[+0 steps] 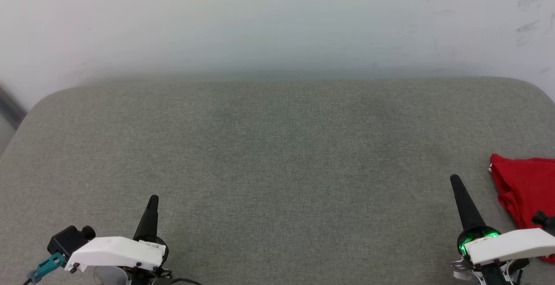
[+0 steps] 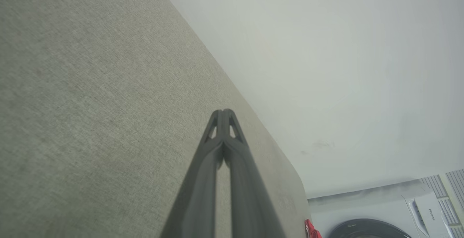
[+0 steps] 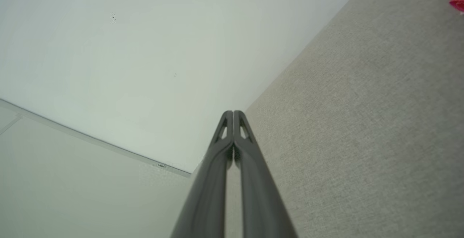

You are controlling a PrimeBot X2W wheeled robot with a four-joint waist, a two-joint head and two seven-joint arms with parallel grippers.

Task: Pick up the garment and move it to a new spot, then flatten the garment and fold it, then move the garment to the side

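1. Grey-green fabric padding (image 1: pixel 277 159) is stretching across the head view as the work surface, with a pale wall (image 1: pixel 277 16) rising behind its far edge.
2. The left gripper (image 1: pixel 153 199) is hovering low at the near left, its two dark fingers pressed together into a single point and holding nothing.
3. Those fingers are pointing away from the robot and leaning slightly to the right, while the white forearm casing (image 1: pixel 117 252) behind them is lying almost level across the near edge.
4. The right gripper (image 1: pixel 454 178) is sitting at the near right with its fingers likewise closed tip to tip and empty; they are leaning to the left as they point away.
5. A green light (image 1: pixel 477 236) is glowing at the right wrist, and the white forearm is angling off toward the right edge.
6. The garment (image 1: pixel 524 185) is lying crumpled on the padding just to the right of the right gripper, not touching its fingers.
7. Its red cloth is running past the right edge of the head view and under the right forearm, so its long axis cannot be told.
8. In the left wrist view, a white appliance (image 2: pixel 427 209) is standing beyond the padding's end.
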